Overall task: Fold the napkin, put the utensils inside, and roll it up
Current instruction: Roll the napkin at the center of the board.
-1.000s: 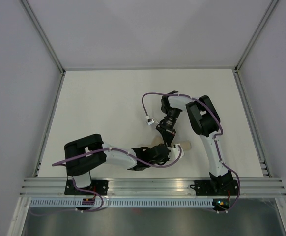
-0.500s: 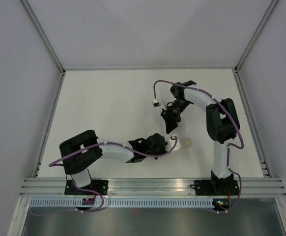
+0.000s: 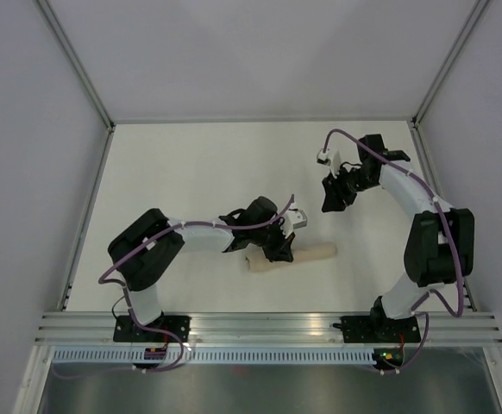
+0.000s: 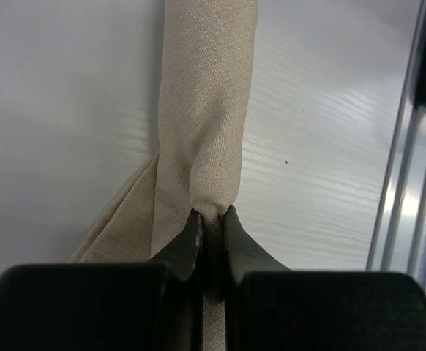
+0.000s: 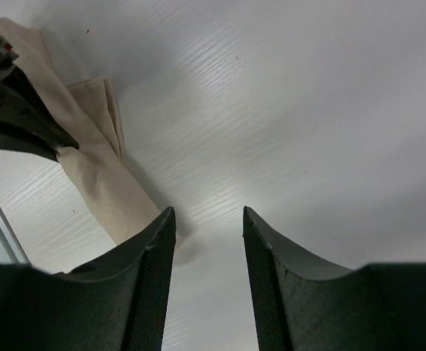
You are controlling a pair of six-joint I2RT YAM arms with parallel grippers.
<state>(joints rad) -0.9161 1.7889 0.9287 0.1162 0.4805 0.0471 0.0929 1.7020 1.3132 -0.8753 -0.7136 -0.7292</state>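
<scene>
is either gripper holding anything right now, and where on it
The left gripper is shut on the rolled napkin, pinching it across its width, partway along the roll. The right gripper is open and holds nothing.

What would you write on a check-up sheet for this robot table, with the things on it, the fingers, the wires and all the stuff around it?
Surface: white table, matte, faintly streaked.
Job's things: napkin rolled into a tube, lying flat near the front edge, with a loose flap on one side. Utensils: none seen; cannot tell whether they are inside the roll.
Clutter: nothing seen.
Grippers: left gripper shut on the napkin, pinching the roll. Right gripper open, holding nothing, well apart from the roll.
Cables: purple cables run along both arms.
Surroundings: plain grey walls on three sides; a metal rail along the near edge, where the arms are bolted.
</scene>
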